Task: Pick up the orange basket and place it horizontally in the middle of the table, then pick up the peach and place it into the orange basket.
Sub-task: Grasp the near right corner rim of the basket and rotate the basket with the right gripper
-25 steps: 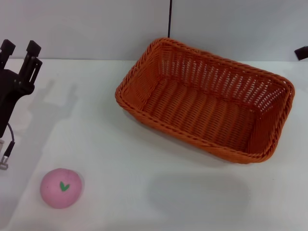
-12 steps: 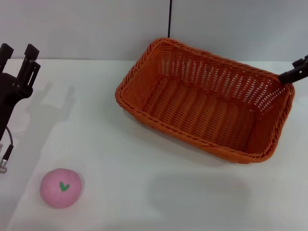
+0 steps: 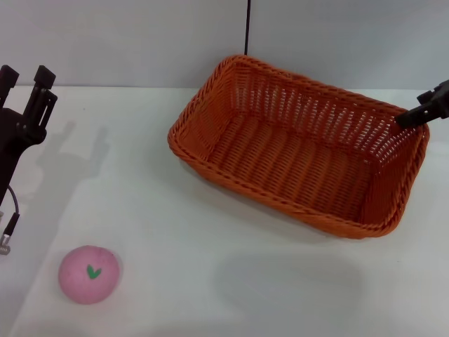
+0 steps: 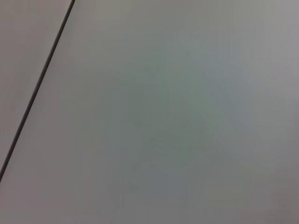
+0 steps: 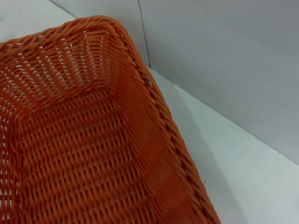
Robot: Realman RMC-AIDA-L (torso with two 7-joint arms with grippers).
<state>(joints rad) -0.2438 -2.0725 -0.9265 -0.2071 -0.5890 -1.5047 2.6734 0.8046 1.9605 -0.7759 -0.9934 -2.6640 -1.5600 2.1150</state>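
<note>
The orange basket [image 3: 295, 161] lies empty and slanted on the white table [image 3: 210, 281], right of the middle. In the right wrist view, its woven floor and braided rim [image 5: 70, 149] show from close above. The pink peach [image 3: 89, 274], with its green leaf mark, rests near the table's front left corner. My left gripper [image 3: 26, 76] stands open over the far left of the table, well away from the peach, with nothing between its fingers. Part of my right gripper [image 3: 423, 107] reaches in from the right edge, just over the basket's far right corner.
A grey wall rises behind the table, with a thin dark seam [image 3: 248, 28] running down it behind the basket. A loose cable [image 3: 8, 225] hangs from my left arm. The left wrist view shows only the wall.
My right gripper has come in from the right edge and now sits over the basket's far right corner. The left arm has barely shifted. Basket and peach have not moved.
</note>
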